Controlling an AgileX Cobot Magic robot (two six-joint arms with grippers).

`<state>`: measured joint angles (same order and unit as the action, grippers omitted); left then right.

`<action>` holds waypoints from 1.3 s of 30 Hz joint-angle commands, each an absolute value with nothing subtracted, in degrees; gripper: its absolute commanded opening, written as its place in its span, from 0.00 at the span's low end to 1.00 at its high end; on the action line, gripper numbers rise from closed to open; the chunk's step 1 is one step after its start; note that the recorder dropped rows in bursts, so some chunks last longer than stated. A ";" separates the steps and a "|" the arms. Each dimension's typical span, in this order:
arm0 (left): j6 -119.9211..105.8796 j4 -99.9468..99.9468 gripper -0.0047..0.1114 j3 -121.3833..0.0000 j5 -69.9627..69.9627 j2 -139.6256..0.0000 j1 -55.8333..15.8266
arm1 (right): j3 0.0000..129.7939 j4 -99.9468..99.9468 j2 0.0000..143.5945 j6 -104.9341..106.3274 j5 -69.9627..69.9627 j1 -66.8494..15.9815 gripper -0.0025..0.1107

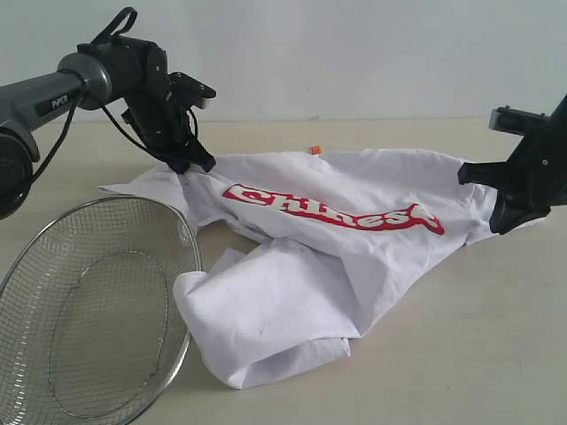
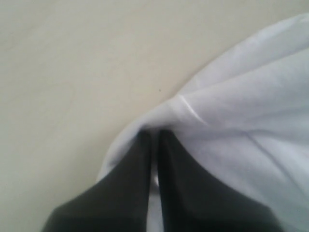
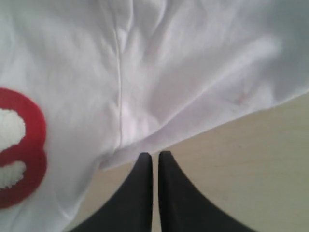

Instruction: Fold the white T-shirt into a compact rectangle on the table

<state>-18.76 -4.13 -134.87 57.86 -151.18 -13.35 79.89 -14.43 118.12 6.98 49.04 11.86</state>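
The white T-shirt (image 1: 292, 292) lies crumpled on the table (image 1: 461, 345), chest side up. Its red banner (image 1: 332, 208) and orange neck tag (image 1: 314, 150) both show, and its lower part is bunched toward the front. My left gripper (image 1: 190, 162) is at the shirt's far left shoulder, shut on a pinch of white cloth (image 2: 193, 111) that runs between the fingers (image 2: 135, 164). My right gripper (image 1: 494, 221) hovers at the shirt's right edge. It (image 3: 154, 154) is shut with only table showing in the slit, its tips just short of the shirt's hem (image 3: 159, 137).
A round wire-mesh basket (image 1: 89, 310) stands tilted at the front left, its rim touching the shirt's bunched lower part. A pale wall closes off the back of the table.
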 commanded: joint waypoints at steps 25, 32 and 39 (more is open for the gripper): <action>-18.62 -4.95 0.08 -134.97 60.45 -151.80 -13.08 | 78.31 -17.07 118.10 10.53 48.32 12.00 0.02; -18.62 -4.95 0.08 -134.97 60.45 -151.80 -13.08 | 78.31 -17.73 120.56 10.65 47.95 12.00 0.02; -18.62 -4.95 0.08 -134.97 60.45 -151.80 -13.08 | 78.42 -18.83 120.58 10.65 47.11 12.00 0.02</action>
<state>-18.76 -4.24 -134.99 58.91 -151.18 -13.35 78.59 -18.01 120.73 10.27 47.11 11.86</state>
